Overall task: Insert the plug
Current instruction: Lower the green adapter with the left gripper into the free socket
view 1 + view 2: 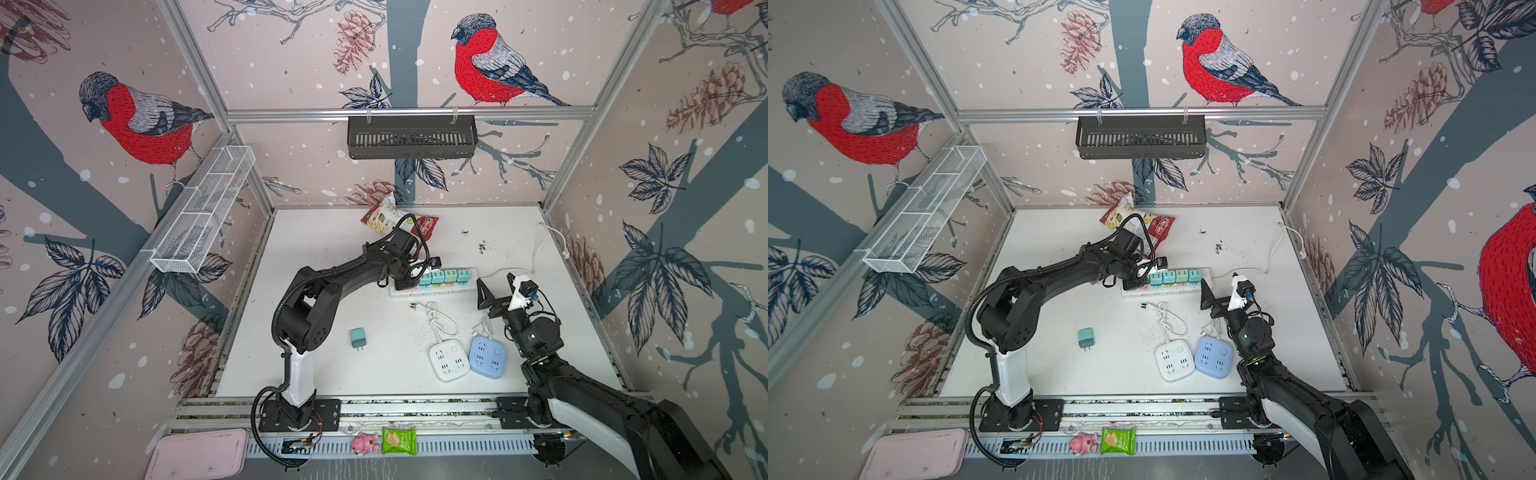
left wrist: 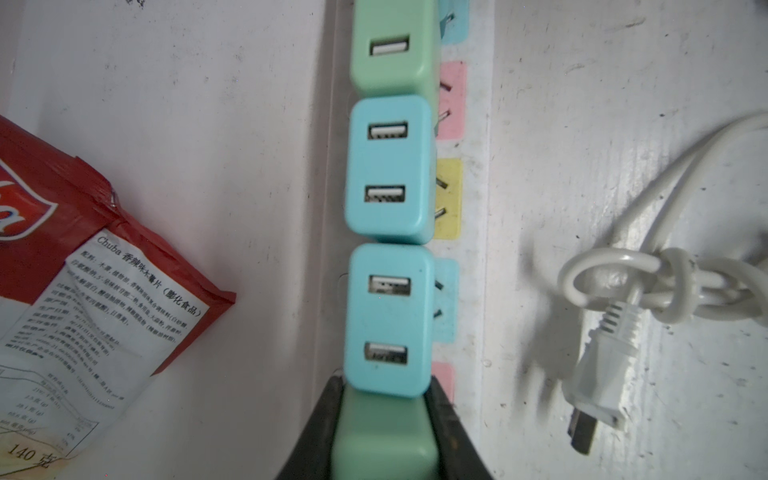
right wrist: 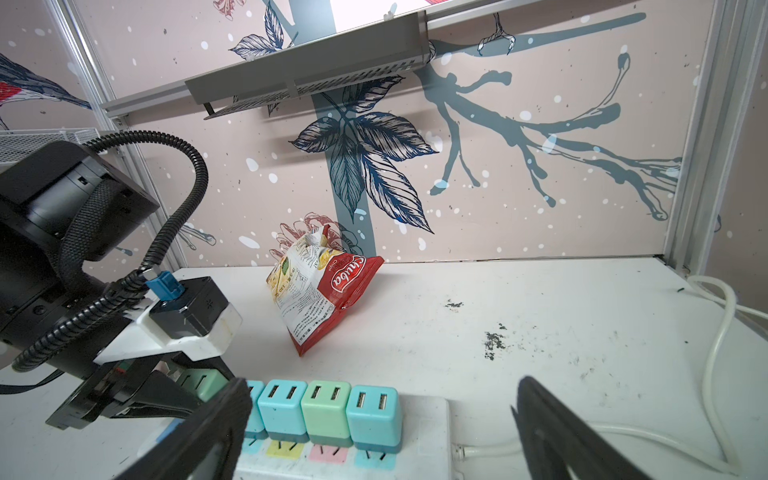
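Observation:
My left gripper (image 1: 405, 283) (image 2: 384, 399) is shut on a mint-green plug (image 2: 384, 436) (image 3: 200, 381) at the left end of the white power strip (image 1: 432, 291) (image 3: 424, 419). This plug sits directly against a row of blue and green plugs (image 1: 444, 276) (image 2: 388, 170) standing in the strip. Its prongs are hidden, so I cannot tell whether they are in a socket. My right gripper (image 1: 496, 286) (image 3: 382, 432) hovers open by the strip's right end, holding nothing. A loose teal plug (image 1: 358, 337) (image 1: 1086, 337) lies on the table near the left arm.
A chips bag (image 1: 390, 218) (image 3: 324, 286) lies behind the strip. A coiled white cord with a plug (image 1: 434, 318) (image 2: 602, 361), a white square socket (image 1: 449, 359) and a blue one (image 1: 487, 356) lie in front. The strip's cable (image 1: 540, 249) runs to the back right.

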Action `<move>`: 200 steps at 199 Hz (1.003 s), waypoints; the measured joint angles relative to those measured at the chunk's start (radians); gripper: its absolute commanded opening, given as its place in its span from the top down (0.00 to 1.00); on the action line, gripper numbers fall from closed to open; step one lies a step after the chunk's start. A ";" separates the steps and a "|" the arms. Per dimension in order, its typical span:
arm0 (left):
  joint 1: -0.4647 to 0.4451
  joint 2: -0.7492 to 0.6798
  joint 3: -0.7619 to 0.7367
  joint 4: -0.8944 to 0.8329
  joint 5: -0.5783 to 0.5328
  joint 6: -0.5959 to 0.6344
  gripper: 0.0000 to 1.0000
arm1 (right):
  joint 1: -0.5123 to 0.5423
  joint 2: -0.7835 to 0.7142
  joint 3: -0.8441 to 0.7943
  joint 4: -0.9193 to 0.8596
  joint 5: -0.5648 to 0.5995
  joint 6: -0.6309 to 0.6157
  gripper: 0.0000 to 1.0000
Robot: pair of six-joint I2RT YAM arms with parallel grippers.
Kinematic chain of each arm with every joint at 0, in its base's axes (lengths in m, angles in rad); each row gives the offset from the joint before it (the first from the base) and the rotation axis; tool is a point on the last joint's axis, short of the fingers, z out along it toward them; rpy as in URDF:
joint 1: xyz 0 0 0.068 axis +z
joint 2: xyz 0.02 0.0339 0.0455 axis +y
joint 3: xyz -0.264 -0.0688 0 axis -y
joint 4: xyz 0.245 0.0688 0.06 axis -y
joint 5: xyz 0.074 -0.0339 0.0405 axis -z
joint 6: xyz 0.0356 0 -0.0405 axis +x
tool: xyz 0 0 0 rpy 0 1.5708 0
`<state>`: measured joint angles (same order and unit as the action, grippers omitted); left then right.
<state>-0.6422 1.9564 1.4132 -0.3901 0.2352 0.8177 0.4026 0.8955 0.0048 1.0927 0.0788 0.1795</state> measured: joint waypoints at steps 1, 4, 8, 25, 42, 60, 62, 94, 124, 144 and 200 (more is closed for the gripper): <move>0.000 0.000 0.000 0.000 0.000 0.000 1.00 | 0.000 0.000 0.000 0.000 0.000 0.000 0.01; 0.000 0.000 0.001 -0.002 0.000 0.001 1.00 | 0.000 0.000 0.000 0.000 0.000 0.000 0.01; 0.000 0.000 0.001 -0.003 0.000 0.001 1.00 | 0.000 0.000 0.000 0.000 0.000 0.000 0.01; 0.000 0.000 0.003 -0.006 0.001 0.002 1.00 | 0.000 0.000 0.000 0.000 0.000 0.000 0.01; 0.000 0.000 0.003 -0.007 0.002 0.001 1.00 | 0.000 0.000 0.000 0.000 0.000 0.000 0.01; 0.000 -0.002 0.002 -0.013 0.007 0.000 1.00 | -0.001 0.000 0.000 0.000 0.000 0.000 0.01; 0.000 -0.002 0.002 -0.015 0.008 0.000 1.00 | -0.002 0.000 0.000 0.000 0.000 0.000 0.01; 0.000 -0.006 -0.003 -0.041 0.023 -0.002 1.00 | -0.002 -0.002 0.000 0.000 0.000 0.000 0.00; 0.000 -0.006 -0.003 -0.043 0.024 -0.002 1.00 | -0.002 -0.003 0.000 0.000 0.000 0.000 0.00; 0.001 0.000 -0.002 -0.042 0.024 -0.002 1.00 | -0.002 -0.003 0.000 0.000 0.000 0.000 0.01; 0.027 0.049 0.034 -0.066 0.074 -0.009 1.00 | -0.002 -0.003 0.000 0.000 0.000 0.000 0.00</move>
<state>-0.6155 2.0056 1.4471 -0.4557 0.3088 0.8089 0.4004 0.8921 0.0048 1.0924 0.0784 0.1799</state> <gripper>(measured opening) 0.300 0.995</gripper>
